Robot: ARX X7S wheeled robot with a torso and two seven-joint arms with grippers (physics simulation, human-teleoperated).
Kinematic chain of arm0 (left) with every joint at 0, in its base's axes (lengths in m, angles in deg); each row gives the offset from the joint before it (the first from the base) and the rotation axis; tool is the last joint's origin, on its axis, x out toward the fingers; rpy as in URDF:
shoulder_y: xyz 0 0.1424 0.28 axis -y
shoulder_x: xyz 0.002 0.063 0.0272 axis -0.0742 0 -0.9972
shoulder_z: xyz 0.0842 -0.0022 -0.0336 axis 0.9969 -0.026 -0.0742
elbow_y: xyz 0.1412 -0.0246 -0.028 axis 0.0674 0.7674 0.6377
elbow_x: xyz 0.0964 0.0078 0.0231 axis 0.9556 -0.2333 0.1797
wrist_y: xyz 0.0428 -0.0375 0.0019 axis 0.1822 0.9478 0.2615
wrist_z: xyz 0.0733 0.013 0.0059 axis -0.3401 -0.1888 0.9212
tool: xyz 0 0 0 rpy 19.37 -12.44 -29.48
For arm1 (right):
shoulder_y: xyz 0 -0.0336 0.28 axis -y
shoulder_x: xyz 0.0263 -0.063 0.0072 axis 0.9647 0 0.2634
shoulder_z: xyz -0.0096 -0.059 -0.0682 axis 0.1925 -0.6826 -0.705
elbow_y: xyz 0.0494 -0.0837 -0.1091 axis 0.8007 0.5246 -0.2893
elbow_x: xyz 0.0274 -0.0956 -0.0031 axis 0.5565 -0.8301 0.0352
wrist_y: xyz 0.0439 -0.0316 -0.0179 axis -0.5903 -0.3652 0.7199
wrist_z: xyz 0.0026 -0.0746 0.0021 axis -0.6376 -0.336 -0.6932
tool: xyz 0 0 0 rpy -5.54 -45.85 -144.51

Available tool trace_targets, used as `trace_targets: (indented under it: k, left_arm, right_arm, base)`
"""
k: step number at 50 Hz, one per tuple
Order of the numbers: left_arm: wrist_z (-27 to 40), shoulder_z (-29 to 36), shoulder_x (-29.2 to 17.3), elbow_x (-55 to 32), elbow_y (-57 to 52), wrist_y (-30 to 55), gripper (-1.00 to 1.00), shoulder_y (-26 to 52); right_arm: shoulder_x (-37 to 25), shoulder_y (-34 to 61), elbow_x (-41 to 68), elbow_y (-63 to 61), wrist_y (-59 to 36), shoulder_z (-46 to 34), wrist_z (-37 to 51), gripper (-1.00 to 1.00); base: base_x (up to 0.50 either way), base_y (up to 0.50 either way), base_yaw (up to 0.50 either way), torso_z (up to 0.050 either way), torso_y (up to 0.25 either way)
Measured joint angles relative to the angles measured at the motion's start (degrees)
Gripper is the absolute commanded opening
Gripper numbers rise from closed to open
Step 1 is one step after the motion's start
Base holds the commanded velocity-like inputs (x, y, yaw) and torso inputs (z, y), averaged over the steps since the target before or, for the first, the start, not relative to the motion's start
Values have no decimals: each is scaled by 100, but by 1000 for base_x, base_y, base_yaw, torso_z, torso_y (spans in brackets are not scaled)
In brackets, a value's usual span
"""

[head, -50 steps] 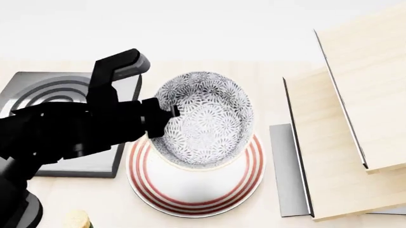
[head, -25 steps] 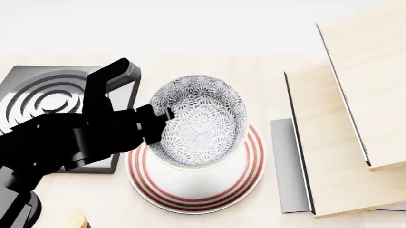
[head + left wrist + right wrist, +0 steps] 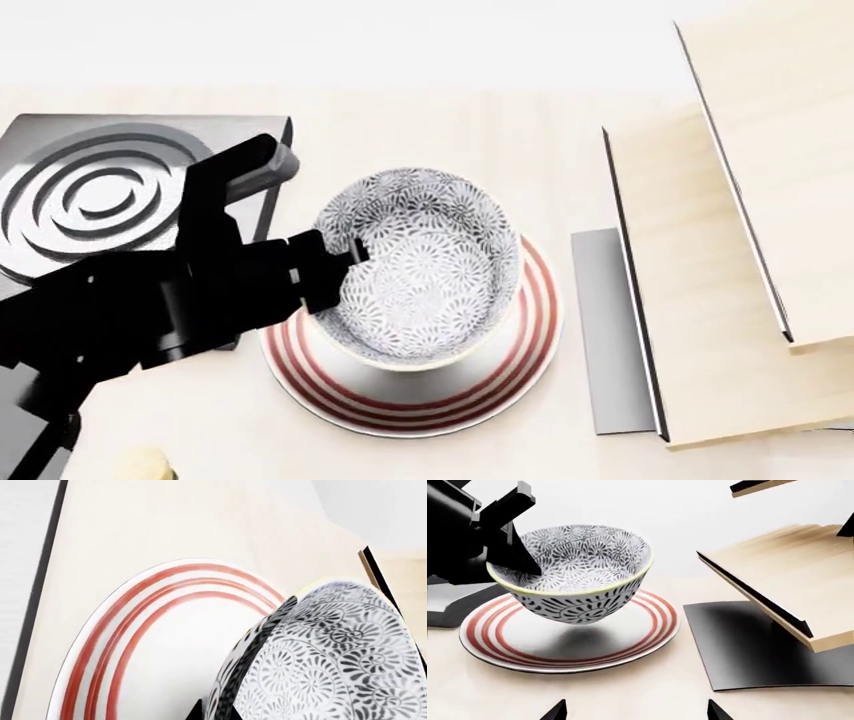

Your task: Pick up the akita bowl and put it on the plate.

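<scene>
The akita bowl [image 3: 427, 265], white with a dense dark floral pattern, hangs tilted just above the plate [image 3: 400, 405], a white plate with red rings. In the right wrist view the bowl [image 3: 580, 565] floats clear of the plate [image 3: 640, 625], with its shadow on the plate's middle. My left gripper [image 3: 350, 250] is shut on the bowl's left rim, one finger inside and one outside [image 3: 217, 714]. That black gripper [image 3: 507, 545] shows again from the right wrist. My right gripper [image 3: 635, 715] is open over bare table in front of the plate, out of the head view.
A dark grey square stove burner [image 3: 100, 200] lies left of the plate, partly under my left arm. Pale wooden shelf boards [image 3: 734, 300] and a grey metal sheet [image 3: 607, 330] stand to the right. A pale yellow object [image 3: 140, 465] peeks in at the bottom left.
My left arm has lowered the bowl closer to the plate and brought it more over the plate's middle. The head view has shifted slightly.
</scene>
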Motion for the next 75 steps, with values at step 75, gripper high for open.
trace_targets:
  k: [75]
  left_arm:
    - [419,364,-45,-754,-9,-722,-100,-329]
  right_arm:
    - [-29,33,89,94,79,-140,-9,100]
  base:
    - [0,0,0,0,-1]
